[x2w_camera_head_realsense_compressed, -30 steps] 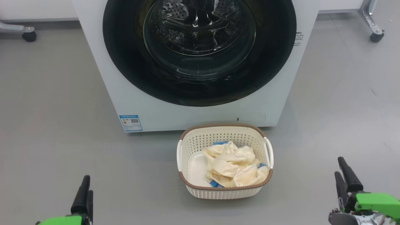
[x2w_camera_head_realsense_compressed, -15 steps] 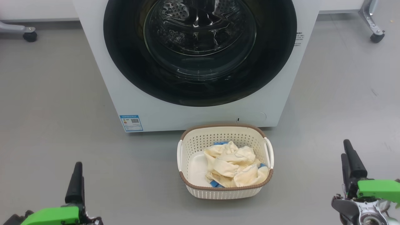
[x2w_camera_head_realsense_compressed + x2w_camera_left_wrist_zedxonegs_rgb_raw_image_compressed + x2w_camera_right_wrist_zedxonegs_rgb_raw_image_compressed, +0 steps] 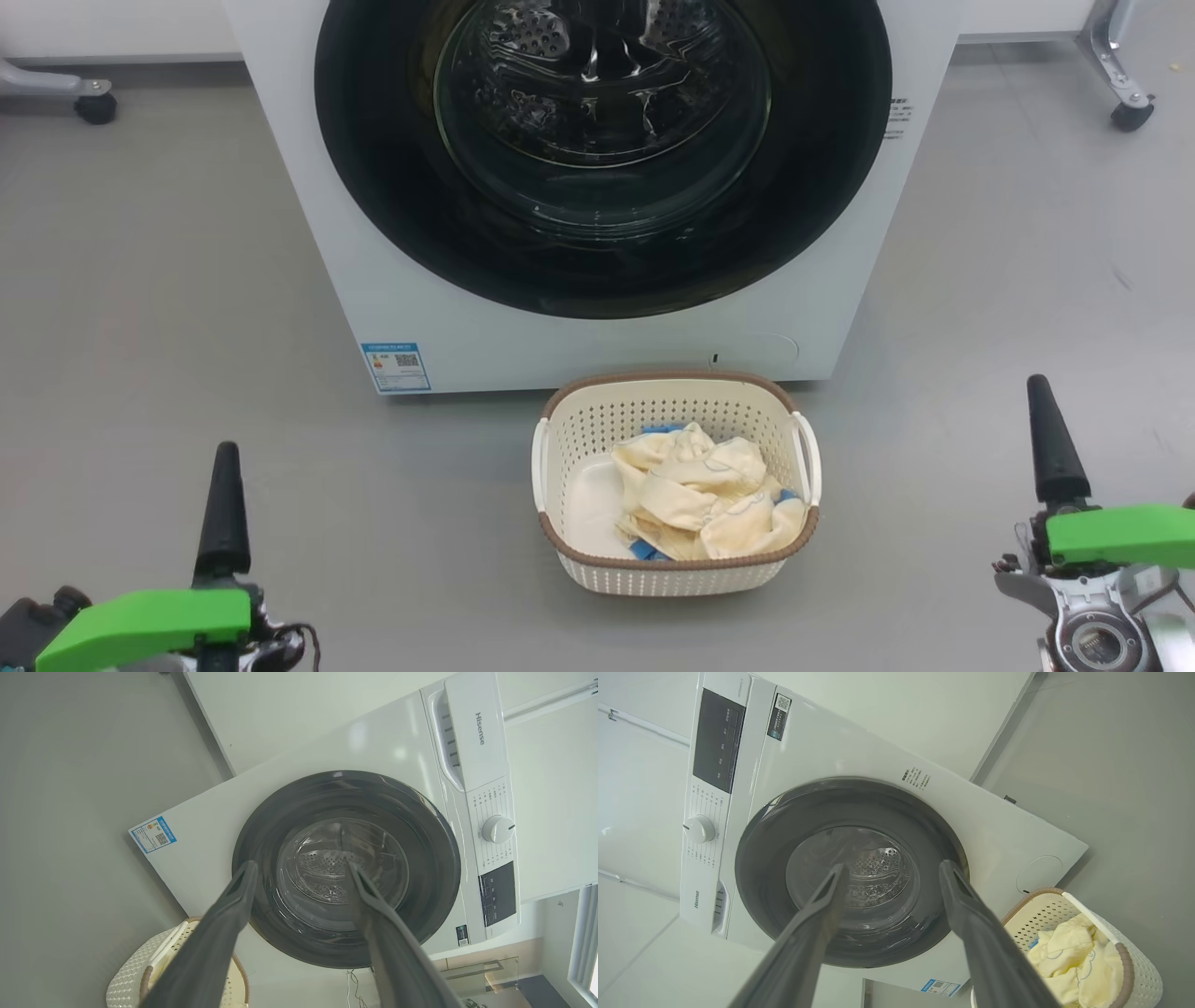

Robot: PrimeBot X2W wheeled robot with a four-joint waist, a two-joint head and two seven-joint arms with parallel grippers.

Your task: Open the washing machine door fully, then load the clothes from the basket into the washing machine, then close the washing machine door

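You have a plain grey floor (image 3: pixel 140 280) running back to a white wall (image 3: pixel 112 26); a castered metal leg (image 3: pixel 1108 58) stands at the floor's far right edge, another caster (image 3: pixel 96 107) at its far left.

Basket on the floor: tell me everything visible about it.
The basket is small, rounded-rectangular, cream and plastic-looking, with perforated walls, a brown woven-look rim and a white handle on each side. It stands upright on the grey floor just before the washing machine, slightly right of its middle; whether they touch cannot be told. The clothes lie heaped in its right part, leaving the pale bottom bare at the left. Nothing else touches it.
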